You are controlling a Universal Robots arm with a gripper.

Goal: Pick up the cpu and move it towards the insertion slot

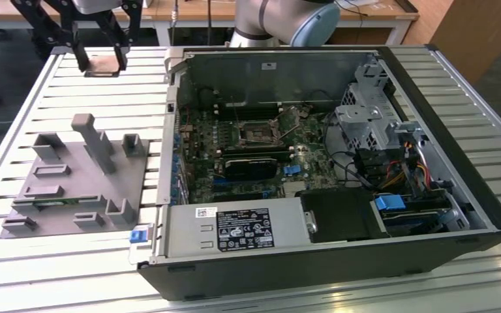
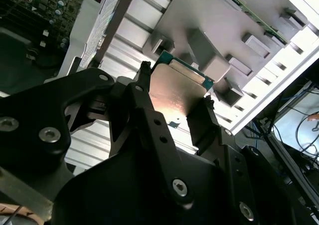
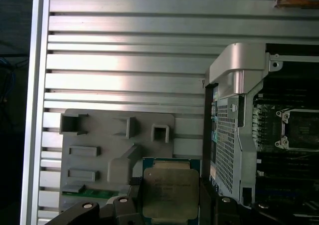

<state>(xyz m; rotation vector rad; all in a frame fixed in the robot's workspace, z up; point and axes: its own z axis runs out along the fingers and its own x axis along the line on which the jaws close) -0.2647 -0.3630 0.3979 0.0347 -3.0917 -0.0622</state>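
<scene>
Hand state: my hand (image 1: 102, 60) is closed on the flat square silver-lidded cpu (image 3: 170, 194), one finger (image 2: 144, 93) on each of two opposite edges.
Location: raised over the far left of the slatted metal surface (image 1: 102, 104), left of the black computer case (image 1: 459, 117), well apart from the silver-framed insertion slot (image 1: 258, 131).
Risk: edge-only grip; a knock against the case wall could twist the chip.
Orientation: lid up, lying flat; square, so no long axis.

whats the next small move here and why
Probably carry it across toward the exterior view's right. The gripper already holds the cpu between its fingers, lifted above the slatted table, and the insertion slot sits apart, inside the open computer case.
</scene>
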